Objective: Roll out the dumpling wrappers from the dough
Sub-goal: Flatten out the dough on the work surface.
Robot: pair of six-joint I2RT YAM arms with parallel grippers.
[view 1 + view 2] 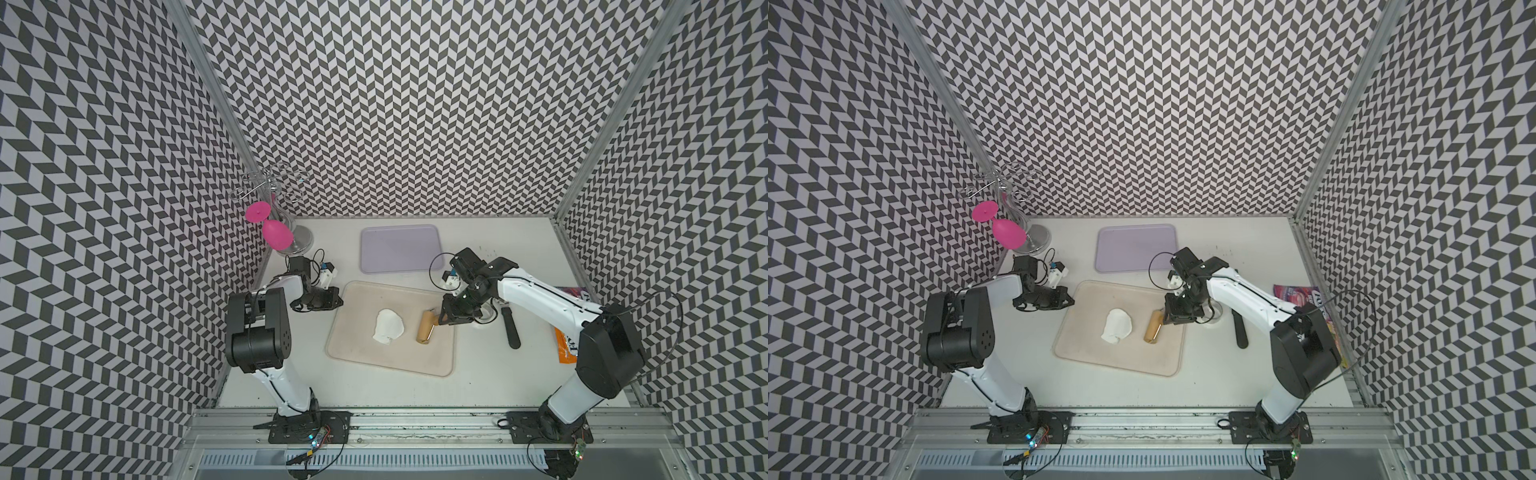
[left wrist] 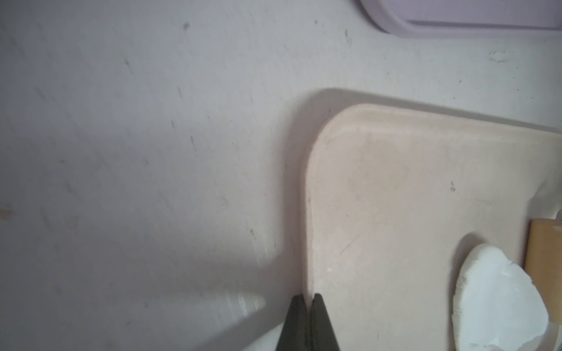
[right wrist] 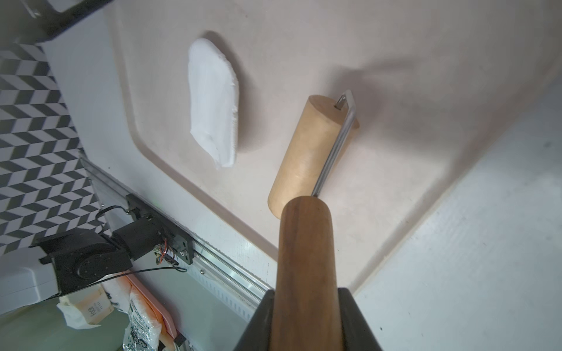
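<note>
Rack [image 1: 270,187] with a pink wine glass [image 1: 276,235] hung on it stands far left at the back of the desk [image 1: 478,386]. My left hand [image 2: 308,307] is clenched on the left rim of the beige tray [image 1: 353,357]. Lilac tray [image 1: 399,249] lies behind it, bare. Dough [image 1: 388,326] is a flattened white lump near the middle of the beige tray. Just to its right, not touching it, is the pale barrel of the pastry roller [image 1: 426,328]; can't tell if the barrel touches the tray. My right hand [image 3: 305,307] is grasping the roller's dark wood handle. Further right on the desk: a black-handled tool [image 1: 511,328], then snack packets [image 1: 565,345] at the wall.
</note>
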